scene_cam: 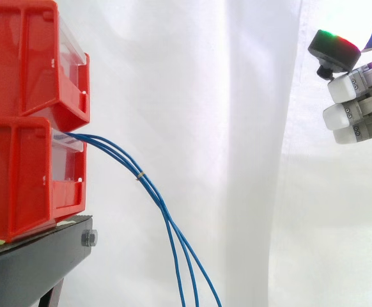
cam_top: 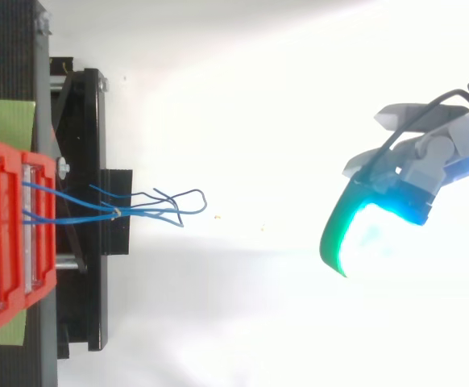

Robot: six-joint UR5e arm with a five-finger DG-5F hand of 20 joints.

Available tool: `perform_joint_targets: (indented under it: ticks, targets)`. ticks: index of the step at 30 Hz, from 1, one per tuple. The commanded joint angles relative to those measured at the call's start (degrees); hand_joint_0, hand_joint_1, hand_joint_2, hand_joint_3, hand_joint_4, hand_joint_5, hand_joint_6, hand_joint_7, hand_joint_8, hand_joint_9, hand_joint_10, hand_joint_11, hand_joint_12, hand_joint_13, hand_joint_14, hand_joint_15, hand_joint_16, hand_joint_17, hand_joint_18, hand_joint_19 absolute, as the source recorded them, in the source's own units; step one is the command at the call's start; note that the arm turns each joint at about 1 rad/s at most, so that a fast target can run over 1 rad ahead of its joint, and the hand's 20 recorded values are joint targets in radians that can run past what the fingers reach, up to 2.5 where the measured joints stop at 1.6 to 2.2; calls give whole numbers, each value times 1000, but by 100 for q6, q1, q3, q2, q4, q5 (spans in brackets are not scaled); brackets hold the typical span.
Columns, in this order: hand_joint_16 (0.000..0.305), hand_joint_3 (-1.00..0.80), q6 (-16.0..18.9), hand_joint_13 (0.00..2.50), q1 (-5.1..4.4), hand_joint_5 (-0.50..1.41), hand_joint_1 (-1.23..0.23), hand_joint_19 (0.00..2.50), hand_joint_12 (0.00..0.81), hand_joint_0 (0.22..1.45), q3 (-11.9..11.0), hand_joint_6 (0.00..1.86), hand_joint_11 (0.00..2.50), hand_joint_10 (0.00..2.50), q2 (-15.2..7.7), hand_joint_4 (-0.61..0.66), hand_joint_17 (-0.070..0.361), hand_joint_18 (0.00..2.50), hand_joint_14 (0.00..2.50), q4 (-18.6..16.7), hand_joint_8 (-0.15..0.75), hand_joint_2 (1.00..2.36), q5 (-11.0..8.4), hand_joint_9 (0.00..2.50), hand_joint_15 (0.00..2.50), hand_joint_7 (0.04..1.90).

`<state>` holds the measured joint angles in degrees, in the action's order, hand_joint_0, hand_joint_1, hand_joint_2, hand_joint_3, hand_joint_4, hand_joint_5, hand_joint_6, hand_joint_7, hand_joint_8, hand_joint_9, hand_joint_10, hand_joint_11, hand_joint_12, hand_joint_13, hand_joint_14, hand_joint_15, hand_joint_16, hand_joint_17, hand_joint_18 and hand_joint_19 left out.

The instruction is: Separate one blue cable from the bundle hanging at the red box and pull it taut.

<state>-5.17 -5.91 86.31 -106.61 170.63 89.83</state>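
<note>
Hanging from the lower red bin (scene_cam: 32,179), the blue cables (scene_cam: 149,188) droop toward 5 o'clock, bound by a small tie (scene_cam: 139,174) — thin, limp, light strands, likely slippery. The hand (scene_cam: 365,102) hovers well apart at 2 o'clock, fingers relaxed, holding nothing — best pinch one strand below the tie.

Robot laboratory test cell. Evidence: plain white curtain (scene_cam: 205,96) as backdrop behind the hand (scene_cam: 358,112); well apart from the hand, opposite it, stacked red storage bins (scene_cam: 20,64) on a bolted black metal stand (scene_cam: 32,262); blue cables (scene_cam: 139,174), tied in a bundle, hanging from the lower bin.
</note>
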Motion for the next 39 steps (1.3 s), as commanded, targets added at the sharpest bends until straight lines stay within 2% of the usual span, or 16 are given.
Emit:
perform_joint_targets:
  ticks: [1,12,19,22,26,27,32,36,39]
  targets:
    - [43,-484,7,99,-7,-265,-377,0,372,483,0,502,0,0,0,229,97,0,0,23,412,1001,0,350,0,700]
    - [43,-476,-2,170,-24,-256,-416,0,370,489,0,502,0,0,0,247,96,0,0,32,424,1001,-27,410,0,698]
    - [40,-472,-10,231,-59,-243,-502,0,348,505,0,502,0,0,-9,266,89,0,0,41,410,1002,-220,468,0,732]
    - [36,-467,7,270,-95,-241,-557,0,331,514,0,502,0,0,-211,256,82,25,0,32,386,1002,-422,467,0,738]
    - [33,-455,-2,310,-112,-240,-613,0,320,524,0,502,0,0,-387,251,74,70,0,-12,366,1003,-484,471,0,743]
    - [32,-453,16,326,-147,-241,-627,0,317,525,0,502,0,0,-598,249,72,85,0,-170,363,1003,-624,475,0,744]
    - [29,-456,-2,383,-200,-239,-680,0,305,535,-9,502,0,0,-668,250,64,179,0,-416,353,1003,-853,491,0,749]
    - [27,-464,-10,425,-262,-238,-726,0,296,546,0,502,0,0,-677,251,61,262,0,-486,349,1002,-1099,497,0,756]
    - [27,-475,-19,454,-297,-237,-756,0,297,551,0,502,0,0,-677,252,61,307,0,-495,346,1002,-1213,496,0,761]
